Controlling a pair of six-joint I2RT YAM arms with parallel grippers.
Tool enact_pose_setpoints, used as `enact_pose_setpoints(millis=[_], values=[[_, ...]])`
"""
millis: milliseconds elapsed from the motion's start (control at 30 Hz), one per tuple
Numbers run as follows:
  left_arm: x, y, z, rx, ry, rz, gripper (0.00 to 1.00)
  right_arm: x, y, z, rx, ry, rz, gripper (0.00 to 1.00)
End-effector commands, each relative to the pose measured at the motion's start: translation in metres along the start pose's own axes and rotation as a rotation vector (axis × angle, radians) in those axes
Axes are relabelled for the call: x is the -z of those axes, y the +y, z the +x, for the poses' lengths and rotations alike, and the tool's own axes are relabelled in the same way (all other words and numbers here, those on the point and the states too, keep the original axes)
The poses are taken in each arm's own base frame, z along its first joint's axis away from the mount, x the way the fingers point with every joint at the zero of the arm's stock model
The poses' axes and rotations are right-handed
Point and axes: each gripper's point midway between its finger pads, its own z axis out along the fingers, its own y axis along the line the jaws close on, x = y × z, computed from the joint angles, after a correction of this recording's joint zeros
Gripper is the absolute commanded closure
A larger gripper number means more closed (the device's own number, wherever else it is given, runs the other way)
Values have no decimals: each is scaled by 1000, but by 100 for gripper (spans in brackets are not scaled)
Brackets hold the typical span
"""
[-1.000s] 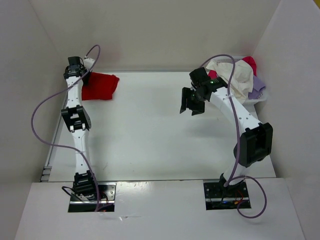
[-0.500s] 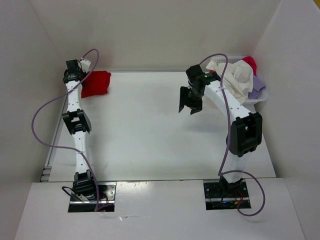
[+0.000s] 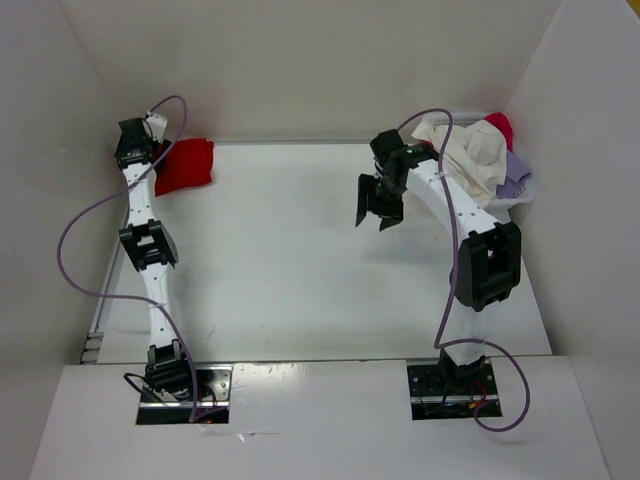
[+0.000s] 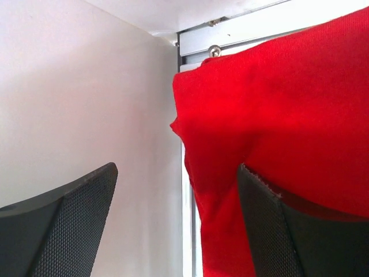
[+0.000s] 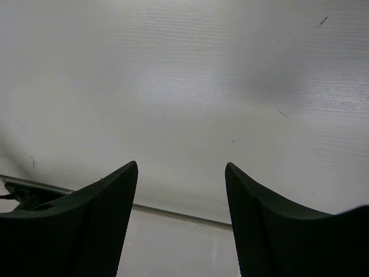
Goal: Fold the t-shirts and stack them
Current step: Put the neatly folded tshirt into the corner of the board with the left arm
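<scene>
At the far right corner of the worktop [image 3: 300, 250] stands a white mesh basket [image 3: 522, 192], pushed against the right wall. It holds three loose garments heaped above the rim. An off-white shirt [image 3: 470, 155] takes up most of the pile and spills over the left side. A pinkish red shirt [image 3: 500, 128] shows at the far edge, and a lavender shirt [image 3: 517, 168] lies at the right, near side. All three are crumpled, with no fold lines visible.

A red shirt [image 3: 185, 165] lies apart from the basket, in the far left corner of the worktop. It is gathered into a compact, roughly square bundle, tilted slightly from the worktop edges. No long axis is evident. Which way the collar or hem points cannot be determined. The cloth is a plain, fine-knit fabric with soft rounded edges. In the left wrist view one corner reaches the metal rail [image 4: 242, 32] along the far edge.

The left hand [image 4: 177, 173] is released, its two dark, mesh-textured fingers spread wide. It sits at the left edge of the red shirt, close to the left wall [image 4: 86, 86]. Red cloth lies beyond the right finger, but nothing is clamped.

The right hand [image 5: 181, 167] is also released and empty, its fingers parted. It hangs above bare white worktop, left of the basket and apart from it.
</scene>
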Motion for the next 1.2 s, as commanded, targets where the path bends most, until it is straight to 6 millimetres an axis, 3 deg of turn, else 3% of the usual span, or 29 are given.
enact_pose_setpoints(millis=[0, 33, 67, 133, 200, 233, 367, 467, 500, 633, 700, 733, 833, 1033, 1133, 1167], values=[[30, 25, -54, 17, -100, -72, 9, 9, 2, 2, 7, -5, -26, 32], [36, 21, -54, 25, -85, -39, 9, 7, 2, 2, 8, -7, -27, 32], [50, 19, -72, 38, -122, 2, 8, 8, 5, 1, 10, -16, -44, 32], [66, 6, -81, 34, -118, 79, 6, 8, 6, 2, 11, -20, -56, 32], [89, -5, -106, 43, -160, 141, 6, 3, 5, 6, 10, -7, -60, 32], [96, -9, -104, 40, -145, 173, 6, 3, 7, 3, 12, -17, -65, 32], [128, -18, -126, 38, -178, 245, 5, 3, 8, 9, 15, -19, -92, 32], [138, -53, -126, -32, -157, 346, 4, 2, 5, 14, 17, -29, -96, 32], [139, -76, -121, -98, -127, 386, 4, -1, 5, 14, 17, -31, -98, 32], [120, -114, -91, -162, -28, 424, 4, 1, 4, 23, 19, -31, -118, 32], [105, -125, -82, -174, -5, 405, 4, 3, 4, 23, 22, -42, -124, 32], [94, -127, -68, -183, 36, 376, 3, 4, 3, 26, 21, -41, -123, 32], [82, -131, -53, -191, 76, 350, 3, 7, -3, 30, 13, -52, -124, 32], [92, -151, -41, -185, 108, 463, 3, 10, -10, 30, 3, -62, -130, 32], [106, -180, -15, -230, 161, 629, 3, 13, -7, 28, 7, -76, -146, 32], [109, -180, -11, -215, 164, 658, 3, 11, -9, 31, 5, -67, -142, 32]])
